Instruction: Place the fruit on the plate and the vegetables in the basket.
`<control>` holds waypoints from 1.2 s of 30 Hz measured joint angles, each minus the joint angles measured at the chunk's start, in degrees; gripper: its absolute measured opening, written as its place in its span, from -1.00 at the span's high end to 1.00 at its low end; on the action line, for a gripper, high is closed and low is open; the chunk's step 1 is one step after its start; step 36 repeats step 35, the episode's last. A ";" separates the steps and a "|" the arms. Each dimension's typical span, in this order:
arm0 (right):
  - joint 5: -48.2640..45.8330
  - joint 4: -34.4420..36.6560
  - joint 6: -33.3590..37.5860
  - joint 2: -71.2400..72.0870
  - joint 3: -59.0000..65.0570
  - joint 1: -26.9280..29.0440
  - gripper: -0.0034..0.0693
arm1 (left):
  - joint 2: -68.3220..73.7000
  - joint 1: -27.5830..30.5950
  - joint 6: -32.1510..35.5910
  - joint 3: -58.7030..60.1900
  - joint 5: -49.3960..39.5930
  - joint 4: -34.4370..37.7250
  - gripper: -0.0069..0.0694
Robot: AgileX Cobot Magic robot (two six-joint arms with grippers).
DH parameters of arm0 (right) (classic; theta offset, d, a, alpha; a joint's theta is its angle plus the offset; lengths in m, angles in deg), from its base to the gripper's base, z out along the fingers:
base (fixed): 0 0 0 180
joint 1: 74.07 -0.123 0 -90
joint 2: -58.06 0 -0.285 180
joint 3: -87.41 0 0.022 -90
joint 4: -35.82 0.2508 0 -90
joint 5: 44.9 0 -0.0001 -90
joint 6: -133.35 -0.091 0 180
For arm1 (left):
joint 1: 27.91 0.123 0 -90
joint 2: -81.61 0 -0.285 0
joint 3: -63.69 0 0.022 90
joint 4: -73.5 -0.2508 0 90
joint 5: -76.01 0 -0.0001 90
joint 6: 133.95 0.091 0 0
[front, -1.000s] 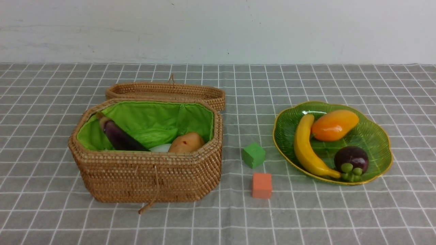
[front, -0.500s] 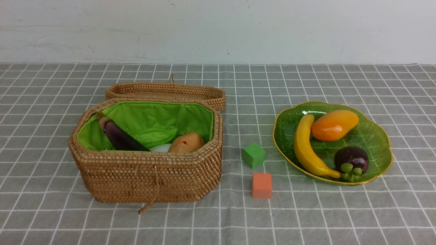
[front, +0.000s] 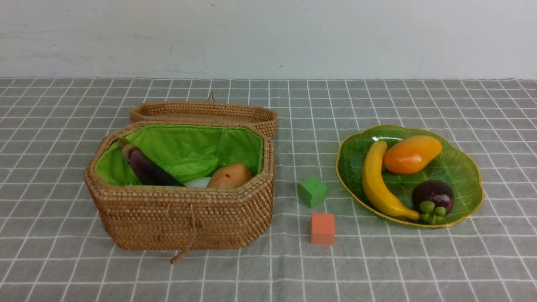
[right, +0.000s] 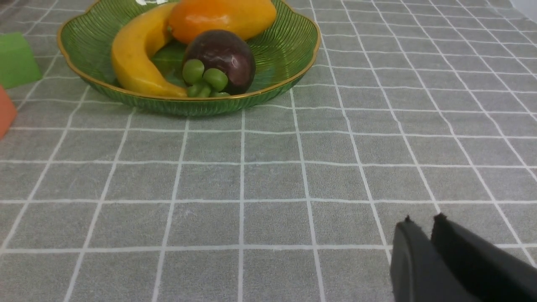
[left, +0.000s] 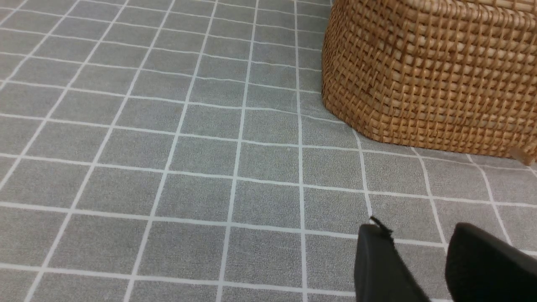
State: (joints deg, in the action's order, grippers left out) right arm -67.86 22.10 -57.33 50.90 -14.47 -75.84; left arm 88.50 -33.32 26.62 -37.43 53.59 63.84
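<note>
**Sorting looks complete — both hands held above the counter, empty**

Counter point(front: 419, 268): grey checked cloth, wide bare room in front and to both sides. Basket point(front: 180, 218): stiff wicker, lid point(front: 203, 112) folded back behind, mouth open; inside lie eggplant point(front: 147, 167), gourd point(front: 188, 167), potato point(front: 230, 175) and a sliver of radish point(front: 197, 182). Plate point(front: 461, 172): glass, fragile, thin scalloped rim — judged best lifted from under, not pinched. It carries banana point(front: 377, 184), mango point(front: 412, 154) and mangosteen point(front: 433, 196); all glossy, likely light and slippery, so grip across the middle. Green cube point(front: 312, 191) and orange cube point(front: 322, 228) sit between basket and plate, a narrow lane. Left hand point(left: 417, 251): fingers apart, holding nothing, near the basket wall. Right hand point(right: 421, 228): fingers nearly together, a slit showing, holding nothing, well short of the plate.
</note>
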 joint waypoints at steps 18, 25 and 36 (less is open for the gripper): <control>0.00 0.00 0.00 0.00 0.00 0.00 0.64 | 0.00 0.00 0.00 0.00 0.00 0.00 0.19; 0.00 0.00 0.05 0.00 0.00 0.00 0.61 | 0.00 0.00 0.00 0.00 0.00 0.00 0.19; 0.00 0.00 0.05 0.00 0.00 0.00 0.60 | 0.00 0.00 0.00 0.00 0.00 0.00 0.19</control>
